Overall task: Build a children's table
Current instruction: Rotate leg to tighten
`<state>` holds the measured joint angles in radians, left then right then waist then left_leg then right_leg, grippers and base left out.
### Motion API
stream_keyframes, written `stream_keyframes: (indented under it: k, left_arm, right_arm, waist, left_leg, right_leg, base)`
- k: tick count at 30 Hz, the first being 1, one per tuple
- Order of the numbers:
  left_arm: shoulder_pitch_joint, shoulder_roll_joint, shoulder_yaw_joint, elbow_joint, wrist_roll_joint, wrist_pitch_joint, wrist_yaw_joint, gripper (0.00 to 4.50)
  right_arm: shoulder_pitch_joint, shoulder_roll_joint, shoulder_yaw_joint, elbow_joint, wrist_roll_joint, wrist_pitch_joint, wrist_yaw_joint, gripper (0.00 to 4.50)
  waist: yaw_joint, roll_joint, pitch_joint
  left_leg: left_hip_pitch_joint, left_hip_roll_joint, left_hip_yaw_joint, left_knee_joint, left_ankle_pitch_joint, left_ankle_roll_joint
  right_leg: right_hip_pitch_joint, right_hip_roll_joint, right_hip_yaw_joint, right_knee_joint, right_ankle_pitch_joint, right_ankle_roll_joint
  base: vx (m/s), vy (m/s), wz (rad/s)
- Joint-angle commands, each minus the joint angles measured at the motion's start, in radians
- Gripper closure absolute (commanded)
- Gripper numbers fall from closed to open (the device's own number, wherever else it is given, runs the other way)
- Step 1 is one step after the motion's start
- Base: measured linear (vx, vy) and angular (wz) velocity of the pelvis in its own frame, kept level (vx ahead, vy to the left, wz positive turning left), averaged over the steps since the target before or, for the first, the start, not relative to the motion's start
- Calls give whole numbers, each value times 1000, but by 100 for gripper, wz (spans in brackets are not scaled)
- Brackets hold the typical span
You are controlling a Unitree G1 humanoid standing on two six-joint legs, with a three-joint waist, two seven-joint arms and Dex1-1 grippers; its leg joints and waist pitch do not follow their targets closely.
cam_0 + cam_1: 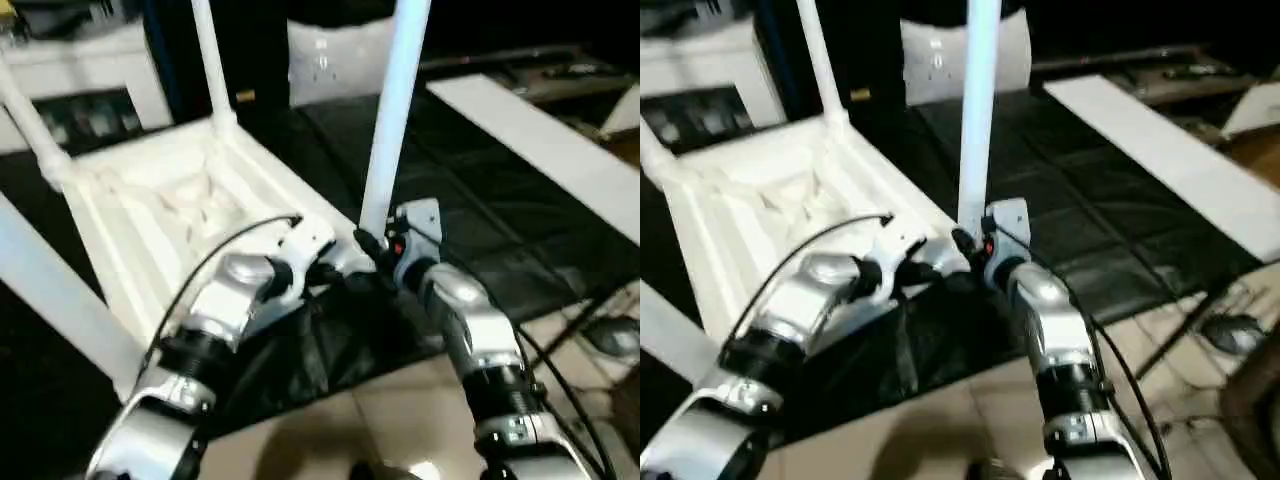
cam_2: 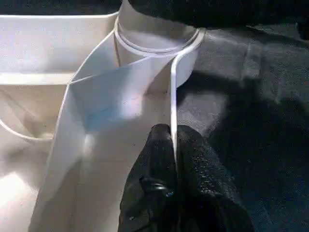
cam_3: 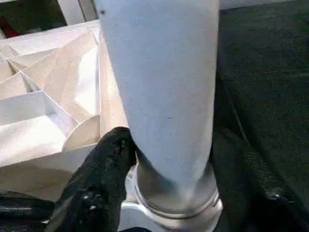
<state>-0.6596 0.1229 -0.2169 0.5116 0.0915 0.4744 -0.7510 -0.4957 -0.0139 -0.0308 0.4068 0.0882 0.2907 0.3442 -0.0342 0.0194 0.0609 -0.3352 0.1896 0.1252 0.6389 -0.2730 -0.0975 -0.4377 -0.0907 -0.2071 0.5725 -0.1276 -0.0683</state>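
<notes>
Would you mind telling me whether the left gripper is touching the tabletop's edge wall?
Touching: the left wrist view shows the left gripper pinching the tabletop's thin edge wall.

Head pair downward; wrist cameras close on corner socket [image 2: 159,41].

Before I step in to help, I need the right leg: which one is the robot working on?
Find the upturned white table top on the black mat. At its near corner stands one leg, between both grippers; the other legs have no gripper near them.
</notes>
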Motion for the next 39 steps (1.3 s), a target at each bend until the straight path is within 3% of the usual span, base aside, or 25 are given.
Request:
stream_keyframes:
  k: [1,2,4,5,8,11,19,20,22,27,33,34,37,39]
  left_arm:
    - [-33,-3,-27,-49,-22,-68,-45,450]
    - [-31,4,-28,-50,-20,-75,-51,450]
    - [-28,18,-25,-45,-14,-78,-48,450]
    - [-27,26,-25,-40,-11,-85,-48,450]
    - [-22,47,-19,-37,-8,-96,-47,450]
    - [-16,77,-14,-33,-5,-133,-52,450]
    - [-2,117,22,-31,-40,-195,-67,450]
    - [2,121,27,-40,-50,-201,-75,450]
    - [18,122,42,-75,-79,-198,-89,406]
    - [58,91,86,-154,-161,-143,-96,374]
    - [148,79,111,-261,-187,-136,-46,327]
    - [197,66,144,-328,-199,-115,13,311]
    - [245,50,181,-401,-227,-77,52,306]
    - [297,54,193,-479,-249,-39,57,279]
  right_arm:
    - [36,22,69,-26,25,-5,63,161]
    - [44,15,66,-32,28,-12,66,153]
    - [63,2,55,-48,36,-32,80,149]
    - [72,-7,51,-59,34,-46,83,125]
    - [108,-36,42,-104,34,-76,106,108]
    - [163,-67,21,-189,70,-55,151,75]
    - [269,-115,41,-326,113,-63,231,16]
    - [279,-118,42,-341,112,-65,229,7]
    - [294,-114,35,-371,128,-44,220,0]
    - [306,-121,55,-416,144,-25,243,0]
    - [311,-114,59,-472,182,-31,260,0]
    - [314,-109,49,-497,213,-18,266,0]
    - [316,-110,48,-518,238,-3,283,0]
    - [312,-115,53,-526,246,6,286,0]
  waist:
    - [16,-6,-94]
    - [16,-3,-94]
    - [22,0,-97]
    - [25,1,-95]
    - [33,0,-94]
    - [45,-3,-91]
    - [36,-8,-87]
    - [34,-8,-86]
    - [30,-9,-87]
    - [38,-6,-86]
    - [40,-1,-86]
    - [40,0,-85]
    - [37,1,-84]
    - [36,0,-82]
  left_leg:
    - [-42,-2,9,-60,78,133]
    - [-34,14,3,-60,108,140]
    - [-31,23,1,-61,131,143]
    - [-30,26,0,-62,136,147]
    - [-28,27,3,-63,129,151]
    - [-29,25,5,-65,108,149]
    - [-33,15,7,-68,18,116]
    - [-33,15,7,-68,14,114]
    - [-33,16,5,-68,7,110]
    - [-32,27,3,-69,26,110]
    - [-35,21,4,-69,26,113]
    - [-33,20,5,-69,12,109]
    - [-35,24,3,-71,-11,101]
    - [-35,28,1,-72,-13,100]
  right_leg:
    - [103,-51,57,-91,-390,114]
    - [97,-53,57,-83,-326,70]
    - [99,-59,61,-71,-288,10]
    - [99,-63,63,-68,-281,-13]
    - [101,-65,67,-70,-287,-32]
    - [105,-67,66,-76,-313,-16]
    - [104,-57,49,-104,-428,77]
    - [104,-57,49,-106,-431,80]
    - [103,-59,48,-107,-431,82]
    - [103,-65,52,-100,-404,45]
    - [102,-59,49,-104,-413,71]
    - [102,-58,47,-108,-428,80]
    - [105,-57,42,-111,-438,89]
    - [104,-58,43,-112,-435,85]
  base:
    - [0,0,0]
    - [0,0,0]
    - [0,0,0]
    - [0,0,0]
    - [0,0,0]
    - [0,0,0]
    - [0,0,0]
    - [0,0,0]
    - [0,0,0]
    - [0,0,0]
    - [0,0,0]
    - [0,0,0]
    - [0,0,0]
    - [0,0,0]
